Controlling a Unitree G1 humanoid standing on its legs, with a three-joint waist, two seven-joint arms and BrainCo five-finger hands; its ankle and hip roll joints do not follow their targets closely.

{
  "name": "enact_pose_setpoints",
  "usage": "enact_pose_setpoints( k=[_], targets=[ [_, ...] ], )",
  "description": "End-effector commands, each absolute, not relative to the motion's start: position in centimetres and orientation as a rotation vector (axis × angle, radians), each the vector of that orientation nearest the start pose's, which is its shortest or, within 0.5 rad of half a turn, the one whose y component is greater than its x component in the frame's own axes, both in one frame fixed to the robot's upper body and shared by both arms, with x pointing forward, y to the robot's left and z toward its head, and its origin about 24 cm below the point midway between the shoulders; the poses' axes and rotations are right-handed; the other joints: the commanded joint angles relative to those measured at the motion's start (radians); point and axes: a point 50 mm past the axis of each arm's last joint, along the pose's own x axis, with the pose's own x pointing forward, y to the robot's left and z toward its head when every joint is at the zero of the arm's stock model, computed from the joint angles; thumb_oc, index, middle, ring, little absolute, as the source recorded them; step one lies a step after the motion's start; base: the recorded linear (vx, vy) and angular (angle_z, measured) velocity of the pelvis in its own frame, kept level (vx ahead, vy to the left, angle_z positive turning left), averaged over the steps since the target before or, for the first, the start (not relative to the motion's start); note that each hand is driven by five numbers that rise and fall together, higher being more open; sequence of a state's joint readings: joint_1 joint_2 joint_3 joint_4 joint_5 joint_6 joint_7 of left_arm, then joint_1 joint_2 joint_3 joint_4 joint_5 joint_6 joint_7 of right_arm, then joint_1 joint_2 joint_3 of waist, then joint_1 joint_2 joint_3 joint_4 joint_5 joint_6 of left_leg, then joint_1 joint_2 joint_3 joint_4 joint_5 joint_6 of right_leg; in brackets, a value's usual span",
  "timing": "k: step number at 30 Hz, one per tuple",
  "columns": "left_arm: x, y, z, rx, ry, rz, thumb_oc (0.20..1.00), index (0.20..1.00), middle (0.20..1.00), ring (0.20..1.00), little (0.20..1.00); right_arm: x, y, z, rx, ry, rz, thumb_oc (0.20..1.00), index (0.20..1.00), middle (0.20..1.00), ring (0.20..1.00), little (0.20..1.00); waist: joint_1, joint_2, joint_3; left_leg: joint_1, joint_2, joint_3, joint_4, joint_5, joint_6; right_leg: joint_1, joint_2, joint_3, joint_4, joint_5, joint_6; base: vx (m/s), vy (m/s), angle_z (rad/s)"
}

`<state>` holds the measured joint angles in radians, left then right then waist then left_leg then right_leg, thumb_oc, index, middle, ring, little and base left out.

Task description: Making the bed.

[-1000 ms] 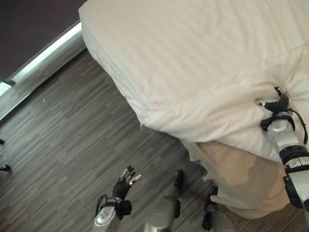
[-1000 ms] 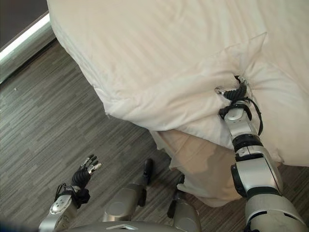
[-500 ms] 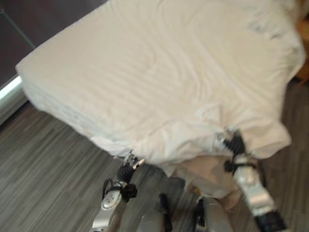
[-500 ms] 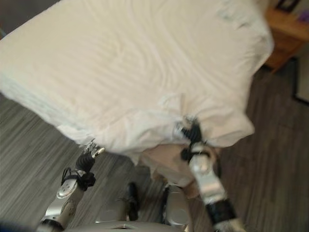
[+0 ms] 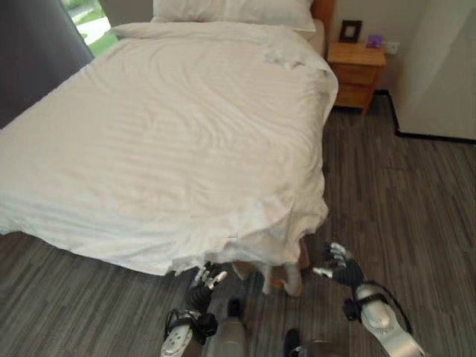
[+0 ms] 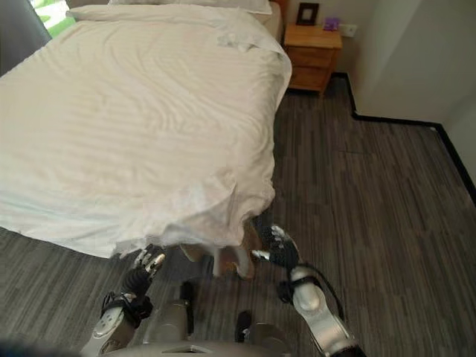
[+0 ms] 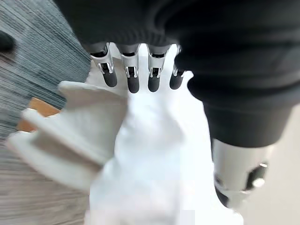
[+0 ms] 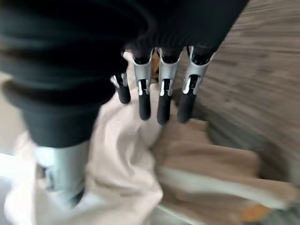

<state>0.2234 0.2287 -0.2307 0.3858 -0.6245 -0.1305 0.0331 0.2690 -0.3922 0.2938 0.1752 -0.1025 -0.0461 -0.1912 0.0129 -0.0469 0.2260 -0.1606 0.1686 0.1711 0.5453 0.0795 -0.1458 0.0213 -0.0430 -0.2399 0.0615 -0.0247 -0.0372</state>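
Observation:
A white striped duvet [image 5: 171, 134] covers the bed, and its near corner hangs rumpled over a beige bed skirt [image 8: 211, 164]. My left hand [image 5: 202, 282] is open just under the duvet's near edge; in the left wrist view its straight fingers [image 7: 133, 77] point at the white cloth [image 7: 140, 154]. Open too, my right hand [image 5: 338, 266] hovers over the floor to the right of the bed's corner and touches nothing. Its fingers [image 8: 161, 101] point toward the beige cloth.
White pillows [image 5: 230, 9] lie at the head of the bed. A wooden nightstand [image 5: 359, 71] with a small frame stands at the far right beside a pale wall [image 5: 446, 67]. Grey wood-look floor [image 5: 387, 193] runs along the bed's right side.
The camera has swung up, so the whole bed shows. My right hand has let go of the duvet and pulled off the bed, open. My left hand has risen to the duvet's edge.

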Motion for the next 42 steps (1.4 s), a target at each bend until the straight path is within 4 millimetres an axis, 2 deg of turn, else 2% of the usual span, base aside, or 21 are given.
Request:
enact_pose_setpoints(
  k=[1,4,5,6,10,13,17,20,22,26,29,30,31,33,35,36,37,38,40,41,42],
  targets=[
    [17.9,18.0,-5.4,-0.369,0.388,0.063,1.0,1.0,1.0,1.0,1.0,20.9,-17.9,-1.9,-0.391,0.211,0.034,1.0,1.0,1.0,1.0,1.0,-0.014,0.001,-0.029,0.187,-0.016,-0.006,-0.262,-0.086,0.056,0.064,-0.071,0.023,-0.055,0.039,0.111,-0.18,0.25,0.18],
    [18.1,17.3,-5.8,-0.401,0.414,0.045,1.0,1.0,1.0,1.0,1.0,19.3,-18.9,-4.0,-0.34,0.329,-0.021,1.0,1.0,1.0,1.0,1.0,-0.079,0.024,-0.069,0.312,0.049,0.026,-0.372,-0.077,0.03,0.012,-0.089,-0.037,-0.063,0.066,0.128,-0.18,0.269,0.41],
    [18.1,16.6,-5.9,-0.395,0.433,0.012,1.0,1.0,1.0,1.0,1.0,18.2,-19.4,-5.5,-0.331,0.412,-0.048,1.0,1.0,1.0,1.0,1.0,-0.096,0.033,-0.082,0.325,0.012,0.009,-0.483,-0.13,0.045,-0.004,-0.093,-0.049,-0.055,0.075,0.144,-0.12,0.361,1.6],
    [17.9,16.5,-6.2,-0.384,0.454,-0.001,1.0,1.0,1.0,1.0,1.0,17.5,-19.9,-7.0,-0.35,0.488,-0.075,1.0,1.0,1.0,1.0,1.0,-0.106,0.036,-0.086,0.339,-0.005,0.015,-0.579,-0.114,0.041,-0.017,-0.097,-0.047,-0.045,0.095,0.155,-0.07,0.278,1.55],
    [17.8,17.5,-6.2,-0.354,0.453,0.012,1.0,1.0,1.0,1.0,1.0,16.3,-20.8,-8.8,-0.358,0.601,-0.117,1.0,1.0,1.0,1.0,1.0,-0.097,0.026,-0.087,0.344,-0.038,0.008,-0.633,-0.11,0.056,-0.026,-0.107,-0.039,-0.04,0.117,0.176,-0.03,0.16,0.88],
    [17.6,19.5,-6.2,-0.302,0.449,0.078,1.0,1.0,1.0,1.0,1.0,15.6,-21.9,-9.3,-0.339,0.644,-0.179,1.0,1.0,1.0,1.0,1.0,-0.085,0.015,-0.069,0.333,-0.068,0.014,-0.633,-0.119,0.079,-0.063,-0.134,-0.022,0.038,0.126,0.203,-0.04,0.148,0.28],
    [17.2,21.7,-6.4,-0.209,0.468,0.148,1.0,1.0,1.0,1.0,1.0,16.1,-23.0,-8.6,-0.32,0.619,-0.231,1.0,1.0,1.0,1.0,1.0,-0.096,0.014,-0.049,0.341,-0.09,0.021,-0.633,-0.126,0.099,-0.114,-0.16,0.021,0.132,0.18,0.241,0.01,0.096,-0.56],
    [17.4,22.2,-6.2,-0.19,0.454,0.167,1.0,1.0,1.0,1.0,1.0,16.8,-23.4,-7.6,-0.317,0.57,-0.238,1.0,1.0,1.0,1.0,1.0,-0.11,0.016,-0.04,0.349,-0.095,0.031,-0.633,-0.134,0.104,-0.16,-0.143,0.036,0.129,0.179,0.233,0.1,0.02,-0.18],
    [17.8,22.1,-6.0,-0.2,0.443,0.169,1.0,1.0,1.0,1.0,1.0,17.4,-23.4,-7.0,-0.316,0.536,-0.235,1.0,1.0,1.0,1.0,1.0,-0.118,0.014,-0.037,0.356,-0.097,0.033,-0.633,-0.144,0.104,-0.172,-0.133,0.025,0.075,0.179,0.222,0.18,-0.06,-0.25],
    [18.9,21.5,-5.5,-0.199,0.415,0.142,1.0,1.0,1.0,1.0,1.0,18.0,-23.0,-6.3,-0.313,0.502,-0.216,1.0,1.0,1.0,1.0,1.0,-0.142,0.008,-0.028,0.398,-0.093,0.037,-0.633,-0.177,0.091,-0.241,-0.153,-0.033,-0.027,0.229,0.226,0.25,-0.126,-0.17],
    [19.8,21.1,-5.0,-0.19,0.382,0.12,1.0,1.0,1.0,1.0,1.0,18.0,-22.9,-5.9,-0.308,0.48,-0.203,1.0,1.0,1.0,1.0,1.0,-0.163,0.005,-0.028,0.432,-0.089,0.03,-0.633,-0.21,0.084,-0.245,-0.15,-0.013,-0.049,0.229,0.228,0.27,-0.134,0.16],
    [20.0,20.4,-5.0,-0.191,0.374,0.103,1.0,1.0,1.0,1.0,1.0,17.5,-22.8,-6.1,-0.294,0.49,-0.191,1.0,1.0,1.0,1.0,1.0,-0.176,0.006,-0.043,0.479,-0.091,0.018,-0.633,-0.226,0.078,-0.231,-0.145,-0.003,-0.042,0.229,0.208,0.3,-0.134,0.1],
    [20.1,19.9,-4.9,-0.199,0.363,0.094,1.0,1.0,1.0,1.0,1.0,17.6,-23.1,-6.0,-0.302,0.484,-0.188,1.0,1.0,1.0,1.0,1.0,-0.178,0.017,-0.045,0.485,-0.08,0.016,-0.595,-0.216,0.072,-0.217,-0.137,-0.008,-0.041,0.223,0.199,0.4,-0.214,0.02],
    [20.7,19.4,-4.4,-0.23,0.329,0.099,1.0,1.0,1.0,1.0,1.0,18.3,-23.9,-5.1,-0.329,0.441,-0.198,1.0,1.0,1.0,1.0,1.0,-0.175,0.036,-0.045,0.426,-0.032,0.016,-0.409,-0.153,0.033,-0.151,-0.1,-0.01,-0.062,0.2,0.164,0.25,-0.232,0.07],
    [21.7,19.1,-3.5,-0.255,0.284,0.099,1.0,1.0,1.0,1.0,1.0,19.3,-24.4,-3.9,-0.348,0.376,-0.202,1.0,1.0,1.0,1.0,1.0,-0.157,0.018,-0.026,0.316,-0.004,-0.01,-0.176,-0.049,0.005,-0.091,-0.083,-0.014,-0.089,0.174,0.121,0.17,-0.272,0.04],
    [22.0,19.2,-3.1,-0.255,0.261,0.101,1.0,1.0,1.0,1.0,1.0,19.7,-24.6,-3.2,-0.35,0.343,-0.2,1.0,1.0,1.0,1.0,1.0,-0.15,0.001,-0.02,0.282,-0.009,-0.025,-0.11,-0.011,0.007,-0.073,-0.085,-0.013,-0.098,0.161,0.102,0.22,-0.242,-0.12],
    [22.4,19.1,-2.6,-0.255,0.231,0.103,1.0,1.0,1.0,1.0,1.0,20.0,-24.9,-2.7,-0.369,0.322,-0.198,1.0,1.0,1.0,1.0,1.0,-0.135,-0.009,-0.008,0.244,-0.011,-0.022,-0.046,-0.013,0.01,-0.041,-0.081,-0.006,-0.108,0.148,0.091,0.25,-0.194,-0.27],
    [22.7,19.2,-2.0,-0.258,0.203,0.109,1.0,1.0,1.0,1.0,1.0,20.3,-25.1,-2.2,-0.381,0.306,-0.198,1.0,1.0,1.0,1.0,1.0,-0.126,-0.029,-0.005,0.2,-0.033,-0.012,-0.042,-0.016,0.022,-0.026,-0.098,0.002,-0.114,0.139,0.089,0.28,-0.139,-0.35],
    [23.1,19.3,-0.7,-0.268,0.138,0.111,1.0,1.0,1.0,1.0,1.0,20.8,-25.7,-1.3,-0.389,0.27,-0.206,1.0,1.0,1.0,1.0,1.0,-0.098,-0.035,0.007,0.114,-0.043,0.016,-0.062,-0.066,0.04,0.011,-0.102,0.028,-0.127,0.118,0.1,0.33,0.003,-0.23],
    [23.2,19.5,0.6,-0.278,0.073,0.095,1.0,1.0,1.0,1.0,1.0,21.0,-26.4,-0.5,-0.356,0.235,-0.222,1.0,1.0,1.0,1.0,1.0,-0.087,-0.021,-0.001,0.075,-0.052,0.043,-0.219,-0.088,0.058,0.034,-0.102,0.041,-0.139,0.096,0.124,0.31,0.083,-0.23],
    [23.1,19.4,0.6,-0.279,0.076,0.094,1.0,1.0,1.0,1.0,1.0,20.9,-26.4,-0.5,-0.357,0.237,-0.222,1.0,1.0,1.0,1.0,1.0,-0.081,-0.022,0.001,0.089,-0.056,0.05,-0.232,-0.087,0.06,0.038,-0.105,0.047,-0.138,0.093,0.126,0.35,0.14,-0.28]
  ],
)
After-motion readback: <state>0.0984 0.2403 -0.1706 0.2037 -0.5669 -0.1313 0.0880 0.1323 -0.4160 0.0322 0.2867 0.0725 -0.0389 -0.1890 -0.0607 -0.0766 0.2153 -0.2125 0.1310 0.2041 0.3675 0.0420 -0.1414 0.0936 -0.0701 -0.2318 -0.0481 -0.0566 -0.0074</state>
